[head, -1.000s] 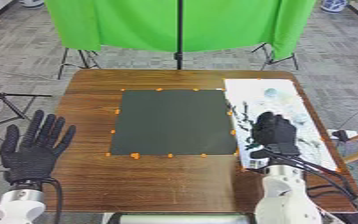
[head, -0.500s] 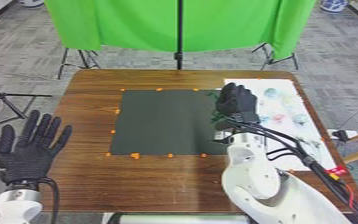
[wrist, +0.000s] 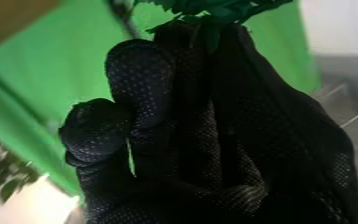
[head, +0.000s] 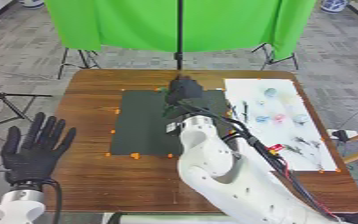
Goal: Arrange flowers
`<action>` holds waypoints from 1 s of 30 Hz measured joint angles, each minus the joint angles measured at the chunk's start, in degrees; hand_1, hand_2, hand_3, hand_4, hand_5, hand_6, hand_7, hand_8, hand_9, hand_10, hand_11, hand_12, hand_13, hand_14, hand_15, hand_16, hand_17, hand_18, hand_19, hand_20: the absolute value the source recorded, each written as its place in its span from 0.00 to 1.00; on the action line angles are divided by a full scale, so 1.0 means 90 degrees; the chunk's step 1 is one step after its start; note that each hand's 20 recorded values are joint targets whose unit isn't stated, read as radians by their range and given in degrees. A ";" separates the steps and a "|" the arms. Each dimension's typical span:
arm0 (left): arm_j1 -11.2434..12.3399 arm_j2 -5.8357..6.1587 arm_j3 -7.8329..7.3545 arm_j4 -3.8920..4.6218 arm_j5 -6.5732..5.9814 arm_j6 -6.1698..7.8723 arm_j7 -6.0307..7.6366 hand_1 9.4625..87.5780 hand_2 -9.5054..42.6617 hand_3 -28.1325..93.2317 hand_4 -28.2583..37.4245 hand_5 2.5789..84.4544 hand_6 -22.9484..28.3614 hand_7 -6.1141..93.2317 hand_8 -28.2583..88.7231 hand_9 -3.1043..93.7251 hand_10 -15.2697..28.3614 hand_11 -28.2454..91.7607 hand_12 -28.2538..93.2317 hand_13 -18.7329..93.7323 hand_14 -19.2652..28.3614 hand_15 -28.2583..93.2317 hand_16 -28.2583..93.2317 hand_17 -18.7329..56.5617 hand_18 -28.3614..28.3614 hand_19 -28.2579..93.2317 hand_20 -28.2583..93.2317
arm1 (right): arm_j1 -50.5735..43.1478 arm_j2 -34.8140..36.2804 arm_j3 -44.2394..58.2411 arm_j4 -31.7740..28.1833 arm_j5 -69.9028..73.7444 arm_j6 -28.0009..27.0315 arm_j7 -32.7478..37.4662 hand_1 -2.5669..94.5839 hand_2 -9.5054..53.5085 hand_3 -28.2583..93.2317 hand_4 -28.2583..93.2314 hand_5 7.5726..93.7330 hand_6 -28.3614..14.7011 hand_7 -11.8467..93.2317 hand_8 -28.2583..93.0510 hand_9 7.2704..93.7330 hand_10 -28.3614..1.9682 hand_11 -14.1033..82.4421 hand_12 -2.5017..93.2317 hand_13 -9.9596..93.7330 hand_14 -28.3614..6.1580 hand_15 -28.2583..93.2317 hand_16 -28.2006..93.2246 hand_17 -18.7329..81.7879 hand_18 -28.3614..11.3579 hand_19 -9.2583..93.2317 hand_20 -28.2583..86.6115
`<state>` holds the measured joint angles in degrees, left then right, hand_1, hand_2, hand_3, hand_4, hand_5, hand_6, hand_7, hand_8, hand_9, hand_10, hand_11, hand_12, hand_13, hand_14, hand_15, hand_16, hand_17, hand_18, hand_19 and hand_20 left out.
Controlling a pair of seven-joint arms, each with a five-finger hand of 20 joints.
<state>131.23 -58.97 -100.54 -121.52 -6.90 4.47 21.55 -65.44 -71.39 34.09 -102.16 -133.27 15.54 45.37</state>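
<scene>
Left of the dark mat (head: 140, 135): left hand (head: 35, 157), fingers extended, grasping nothing. At the mat's far part: right hand (head: 186, 90), apparently pinching green foliage (wrist: 215, 9); sound practice is level lowering, then gradual release (leaves may snag). Right of the mat: pink bloom (head: 278, 118), on white sheet (head: 286, 145).

The robot hand (head: 186, 90) pinches dark green leaves (wrist: 220, 9) at its fingertips, bright green cloth (wrist: 73, 67) behind.
</scene>
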 measured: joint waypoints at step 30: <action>-0.0504 0.0248 0.0363 0.0187 -0.0118 0.0015 -0.0013 0.20 0.49 0.81 0.00 0.49 0.57 0.22 0.16 0.43 0.70 0.42 0.34 0.44 0.72 0.53 0.20 0.19 0.76 0.52 0.37 | -0.0362 -0.1473 -0.0536 0.1265 -0.0540 -0.1376 -0.0392 0.61 0.00 0.81 0.05 0.76 0.60 0.49 0.42 0.90 0.58 0.36 0.56 0.87 0.60 0.64 0.64 0.69 0.08 1.00 0.57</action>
<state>126.69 -56.74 -97.27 -119.84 -7.96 4.61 21.44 -68.71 -84.64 29.27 -90.78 -138.13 3.15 41.85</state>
